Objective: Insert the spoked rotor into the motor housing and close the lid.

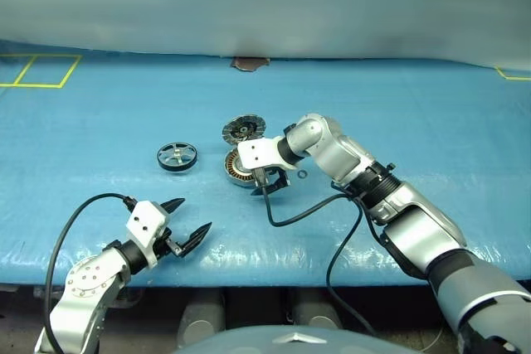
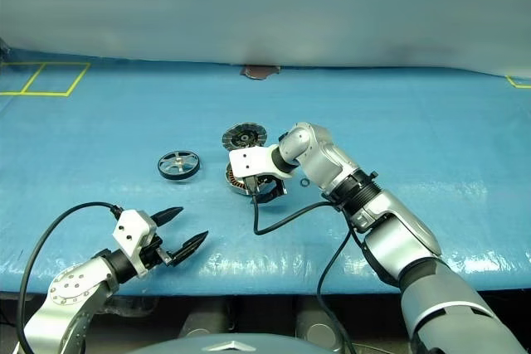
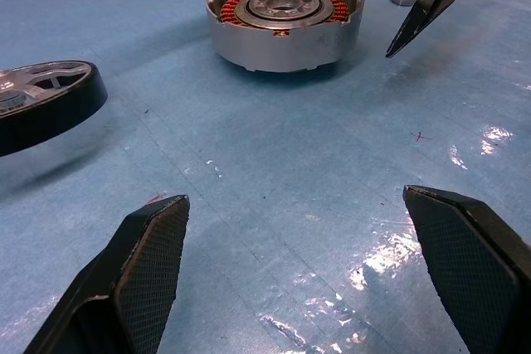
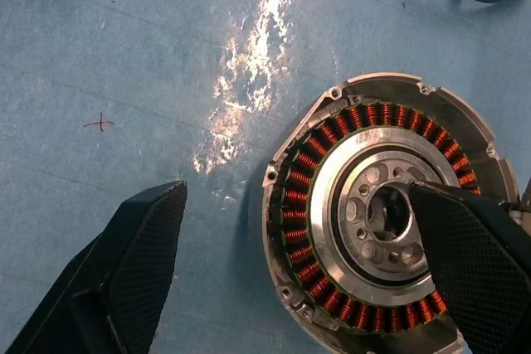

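From the head, the spoked rotor (image 1: 177, 156) lies on the blue table (image 1: 431, 113), apart from the motor housing (image 1: 236, 168), whose lid (image 1: 242, 129) stands open.

Left wrist: the left gripper (image 3: 315, 279) gapes wide, empty.

Right wrist: the right gripper (image 4: 307, 267) spreads empty over the windings. Insertion and closing remain.

The right gripper (image 1: 270, 178) covers the motor housing (image 1: 238, 168) toward three o'clock, the spoked rotor (image 3: 41, 101) is cut by the left wrist view's edge, and a small ring (image 1: 302, 174) is too small to identify.
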`<action>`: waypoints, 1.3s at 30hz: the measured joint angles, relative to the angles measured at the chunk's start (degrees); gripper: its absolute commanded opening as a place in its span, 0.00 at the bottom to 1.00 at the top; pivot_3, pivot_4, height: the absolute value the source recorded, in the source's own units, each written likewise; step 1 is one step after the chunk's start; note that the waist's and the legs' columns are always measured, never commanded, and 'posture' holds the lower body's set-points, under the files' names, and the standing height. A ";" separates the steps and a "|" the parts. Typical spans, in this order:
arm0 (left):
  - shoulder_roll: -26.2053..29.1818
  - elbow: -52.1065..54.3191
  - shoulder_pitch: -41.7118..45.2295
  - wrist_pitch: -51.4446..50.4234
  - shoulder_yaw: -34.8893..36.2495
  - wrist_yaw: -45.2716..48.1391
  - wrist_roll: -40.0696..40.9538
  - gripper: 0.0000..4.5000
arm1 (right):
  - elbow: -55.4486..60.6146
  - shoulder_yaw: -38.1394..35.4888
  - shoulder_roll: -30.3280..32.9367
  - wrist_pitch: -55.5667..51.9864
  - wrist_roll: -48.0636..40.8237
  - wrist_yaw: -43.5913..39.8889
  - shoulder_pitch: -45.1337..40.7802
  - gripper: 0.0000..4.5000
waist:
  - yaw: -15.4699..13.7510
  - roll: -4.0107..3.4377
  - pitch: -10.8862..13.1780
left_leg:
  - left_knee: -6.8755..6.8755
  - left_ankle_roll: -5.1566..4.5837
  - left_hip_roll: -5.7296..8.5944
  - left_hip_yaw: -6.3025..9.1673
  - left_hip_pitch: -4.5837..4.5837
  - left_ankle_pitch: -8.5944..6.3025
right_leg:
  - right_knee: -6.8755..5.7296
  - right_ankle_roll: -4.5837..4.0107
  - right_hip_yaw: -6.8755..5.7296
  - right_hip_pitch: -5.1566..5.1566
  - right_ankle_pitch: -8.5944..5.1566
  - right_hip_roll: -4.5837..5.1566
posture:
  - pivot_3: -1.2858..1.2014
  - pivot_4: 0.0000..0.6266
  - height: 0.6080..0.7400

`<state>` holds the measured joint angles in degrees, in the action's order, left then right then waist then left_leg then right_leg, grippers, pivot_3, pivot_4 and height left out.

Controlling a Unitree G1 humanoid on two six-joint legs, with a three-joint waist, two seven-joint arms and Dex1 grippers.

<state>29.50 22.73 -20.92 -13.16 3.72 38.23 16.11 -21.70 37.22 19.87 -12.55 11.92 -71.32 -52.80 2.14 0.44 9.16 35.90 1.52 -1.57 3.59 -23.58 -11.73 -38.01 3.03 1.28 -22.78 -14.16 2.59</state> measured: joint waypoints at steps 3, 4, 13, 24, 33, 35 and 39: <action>0.00 0.00 0.27 0.00 -0.33 0.06 0.00 1.00 | -0.13 0.05 -0.17 0.02 0.72 0.06 0.01 0.99 | -0.01 0.00 0.00 | 0.00 0.00 0.00 0.00 0.00 0.00 | 0.00 0.00 0.00 0.00 0.00 0.00 | 0.52 0.24 1.00; 0.00 -0.01 0.30 0.00 -0.41 0.13 0.00 1.00 | -0.21 0.06 -0.26 0.05 1.03 0.11 0.01 0.99 | 0.00 0.00 0.00 | 0.00 0.00 0.00 0.00 0.00 0.00 | 0.00 0.00 0.00 -0.01 0.00 0.00 | 0.52 0.24 1.00; 0.00 -0.03 0.33 0.00 -0.46 0.15 -0.01 1.00 | -1.05 0.16 -0.78 0.80 2.47 0.28 0.07 0.99 | -0.01 -0.01 0.01 | -0.02 0.00 -0.01 0.00 0.00 0.00 | 0.00 0.00 0.00 -0.01 0.00 -0.01 | 0.52 0.24 1.00; 0.00 -0.14 0.87 0.00 -0.46 0.12 -0.22 1.00 | -1.44 0.41 -0.75 1.15 3.74 0.26 0.67 0.88 | 0.00 -0.01 0.01 | -0.01 0.01 -0.01 0.00 0.01 0.00 | 0.00 0.00 0.00 0.00 -0.01 -0.01 | 0.52 0.24 1.00; 0.00 -0.30 1.62 -0.07 -0.79 0.16 -0.28 1.00 | 1.54 0.20 -0.47 0.99 4.38 0.00 1.40 0.45 | 0.13 -0.01 0.00 | -0.02 0.02 -0.03 0.00 0.04 -0.01 | -0.01 0.04 0.00 0.01 -0.02 -0.03 | 0.52 0.24 1.00; 0.00 -0.33 1.62 -0.07 -0.98 0.16 -0.28 1.00 | 3.10 0.34 -0.41 0.55 4.69 -0.20 1.88 0.45 | 0.21 -0.01 0.00 | -0.02 0.02 -0.07 0.00 0.04 -0.01 | -0.02 0.07 0.00 -0.01 -0.04 -0.07 | 0.52 0.24 1.00; -0.01 -0.54 1.63 -0.07 -1.03 0.15 -0.30 1.00 | 7.18 1.29 -0.34 -1.99 4.72 -2.86 2.81 0.45 | 0.16 -0.01 0.00 | -0.09 0.03 -0.07 0.01 0.02 -0.01 | -0.03 0.06 0.00 -0.04 0.01 -0.08 | 0.52 0.24 1.00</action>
<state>29.50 22.20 -19.28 -13.23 2.69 38.38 15.80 -14.52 38.51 19.53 -14.55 16.63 -74.18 -49.99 2.29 0.43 9.17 35.81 1.55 -1.64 3.60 -23.56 -11.74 -38.04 3.09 1.28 -22.82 -14.15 2.52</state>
